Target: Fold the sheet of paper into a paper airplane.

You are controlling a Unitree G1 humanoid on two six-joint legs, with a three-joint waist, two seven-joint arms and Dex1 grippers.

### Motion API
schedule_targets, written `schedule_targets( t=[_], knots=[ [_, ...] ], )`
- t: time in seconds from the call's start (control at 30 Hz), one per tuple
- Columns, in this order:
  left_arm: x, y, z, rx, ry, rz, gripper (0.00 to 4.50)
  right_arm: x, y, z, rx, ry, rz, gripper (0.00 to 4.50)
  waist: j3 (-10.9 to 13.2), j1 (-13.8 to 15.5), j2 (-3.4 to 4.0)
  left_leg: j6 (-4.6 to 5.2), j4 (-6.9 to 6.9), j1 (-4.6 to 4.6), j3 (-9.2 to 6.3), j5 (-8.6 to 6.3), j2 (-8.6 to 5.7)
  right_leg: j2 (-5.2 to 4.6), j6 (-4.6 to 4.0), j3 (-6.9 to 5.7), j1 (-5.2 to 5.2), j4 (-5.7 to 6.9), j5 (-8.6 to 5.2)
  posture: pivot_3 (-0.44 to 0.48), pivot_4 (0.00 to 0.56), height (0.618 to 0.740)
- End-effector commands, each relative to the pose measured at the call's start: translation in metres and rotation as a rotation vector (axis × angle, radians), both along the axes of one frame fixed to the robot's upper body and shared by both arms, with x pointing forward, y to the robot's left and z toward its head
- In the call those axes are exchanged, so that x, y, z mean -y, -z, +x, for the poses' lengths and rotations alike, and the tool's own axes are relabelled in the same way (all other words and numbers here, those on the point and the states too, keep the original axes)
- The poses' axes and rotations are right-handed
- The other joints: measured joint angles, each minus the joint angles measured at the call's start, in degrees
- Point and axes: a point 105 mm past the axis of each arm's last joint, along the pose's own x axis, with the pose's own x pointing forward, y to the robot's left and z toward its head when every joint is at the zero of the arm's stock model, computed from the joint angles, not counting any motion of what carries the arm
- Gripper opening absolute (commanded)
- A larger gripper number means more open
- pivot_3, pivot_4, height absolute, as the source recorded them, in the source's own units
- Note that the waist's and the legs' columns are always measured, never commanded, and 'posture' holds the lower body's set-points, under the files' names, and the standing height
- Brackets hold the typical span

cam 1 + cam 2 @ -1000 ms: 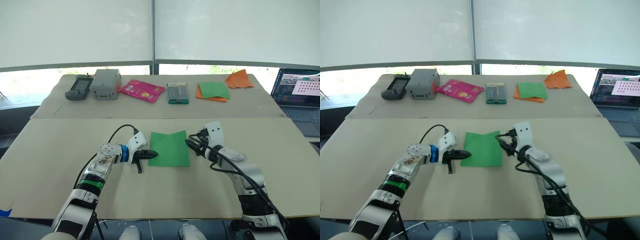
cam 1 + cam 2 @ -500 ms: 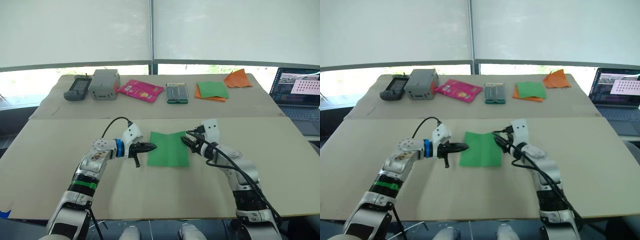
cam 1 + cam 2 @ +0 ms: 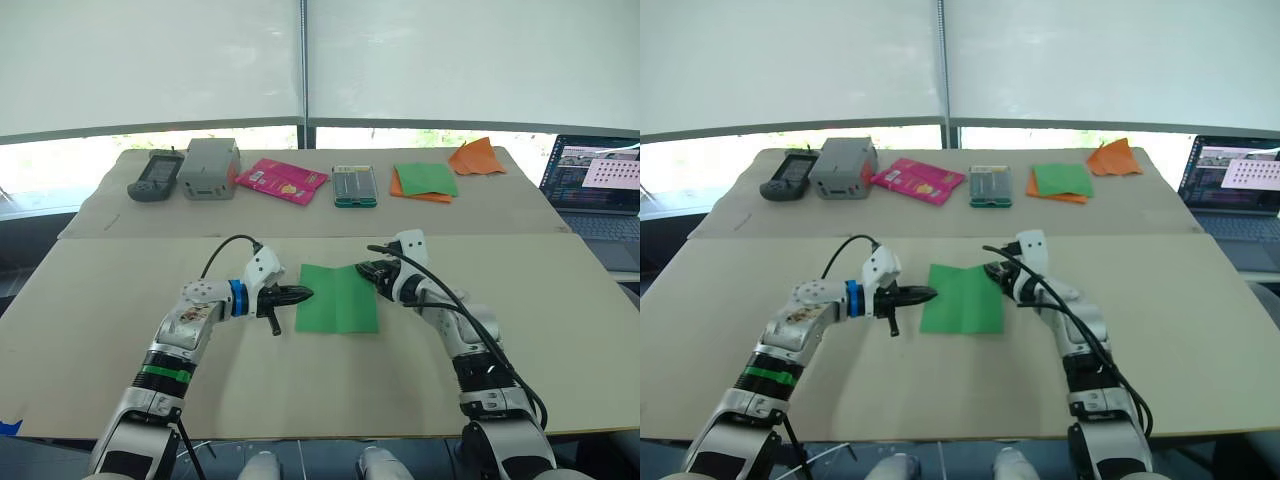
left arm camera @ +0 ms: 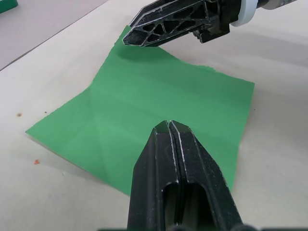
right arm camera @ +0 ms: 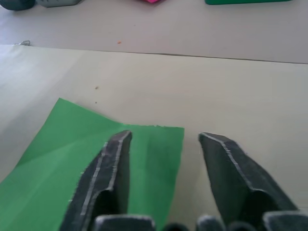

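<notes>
Now I see the sheet of paper [image 3: 338, 299] flat on the bench [image 3: 100, 300], left claw [image 3: 303, 294] clenched at its left edge, right claw [image 3: 366, 270] released over its far right corner

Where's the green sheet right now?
The sheet of paper lies flat mid-table in the head views, between the left gripper and the right gripper.

Bright, even daylight from the blinds [image 3: 300, 60] at twelve o'clock; soft shadows beneath the arms; mild washout along the window strip; sharp head views; slight blur in wrist foregrounds.
</notes>
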Motion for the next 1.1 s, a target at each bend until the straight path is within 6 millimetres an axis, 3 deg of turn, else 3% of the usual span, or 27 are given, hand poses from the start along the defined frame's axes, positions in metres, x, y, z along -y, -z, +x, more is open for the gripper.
schedule_targets(
  t=[0.03,0.1,0.13,0.37,0.63,0.83,1.1],
  knots=[
    [-0.003,-0.017,0.002,0.052,-0.006,-0.031,0.00,-0.005,-0.014,0.003,0.056,-0.017,0.026,0.73,0.00,0.02,0.00,0.00,0.00,0.00,0.00,0.00,0.00,0.00,0.00,0.00,0.00,0.00,0.00,0.000,0.150,0.740],
    [-0.003,-0.018,0.002,0.054,-0.009,-0.033,0.00,-0.005,-0.013,0.002,0.055,-0.019,0.025,0.05,0.00,0.04,0.01,0.00,0.00,0.00,0.00,0.00,0.00,0.00,0.00,0.00,0.00,0.00,0.00,0.000,0.150,0.740],
    [-0.004,-0.019,0.002,0.055,-0.011,-0.034,0.00,-0.006,-0.012,0.001,0.053,-0.021,0.022,0.02,0.00,0.03,0.01,0.00,0.00,0.00,0.00,0.00,0.00,0.00,0.00,0.00,0.00,0.00,0.00,0.000,0.150,0.740],
    [-0.006,-0.019,0.002,0.053,-0.015,-0.035,0.00,-0.006,-0.016,-0.008,0.071,-0.047,0.030,0.02,0.01,0.04,0.01,0.00,0.00,0.00,0.00,0.00,0.00,0.00,0.00,0.00,0.00,0.00,0.00,0.000,0.150,0.740],
    [-0.004,-0.018,-0.003,0.033,0.006,-0.042,0.00,-0.013,-0.028,-0.039,0.126,-0.122,-0.032,0.02,0.02,0.02,0.03,0.00,0.01,-0.01,0.00,0.00,0.00,0.00,0.00,0.00,-0.01,-0.01,0.00,0.000,0.150,0.740],
    [-0.010,-0.002,-0.019,-0.030,0.026,-0.013,0.00,-0.016,-0.022,-0.051,0.157,-0.162,-0.162,0.02,0.02,0.00,0.03,0.00,-0.01,0.01,0.00,0.00,0.00,0.00,-0.01,0.01,-0.03,-0.02,-0.01,0.000,0.150,0.740],
    [-0.019,0.012,-0.028,-0.063,0.020,0.019,0.00,-0.019,-0.017,-0.061,0.189,-0.210,-0.209,0.02,0.03,0.20,0.01,0.00,-0.01,0.01,0.00,0.00,0.00,-0.01,-0.03,0.01,-0.03,-0.07,-0.02,0.000,0.150,0.740]
  ],
)
